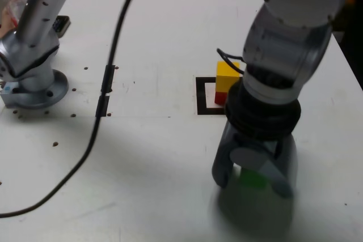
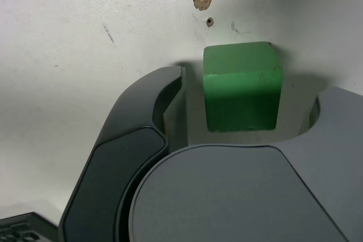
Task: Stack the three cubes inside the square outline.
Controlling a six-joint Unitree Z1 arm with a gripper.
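Green cube (image 2: pixel 242 86): it sits on the white table (image 1: pixel 159 38), between the two jaws of the gripper (image 1: pixel 253 178). In the exterior view only a small green patch shows under the gripper.
Gap at the cube: in the wrist view a strip of table shows between the cube and the dark jaw on one side; on the other side a gap also seems to remain. The cube looks not yet pinched.
Gripper state: the jaws stand apart around the cube and hold nothing. They point down at the table.
Key relation: the cube lies directly between the jaws, nearly centred. Its flat sides face the jaw faces, so I judge a straight closing is enough; no turn seems needed.
Stack so far: the yellow cube (image 1: pixel 227 76) rests on the red cube (image 1: pixel 220 98), inside the square outline (image 1: pixel 203 96).
Direction to the goal: the stack is near, farther from the camera and a little toward the exterior view's left of the gripper.
Step in hand: probably to close on the green cube, lift it, and set it on the yellow one.
Risk: the arm stands very close to the stack and could knock it.
Surroundings: a black cable (image 1: pixel 108 83) crosses the table, well apart.
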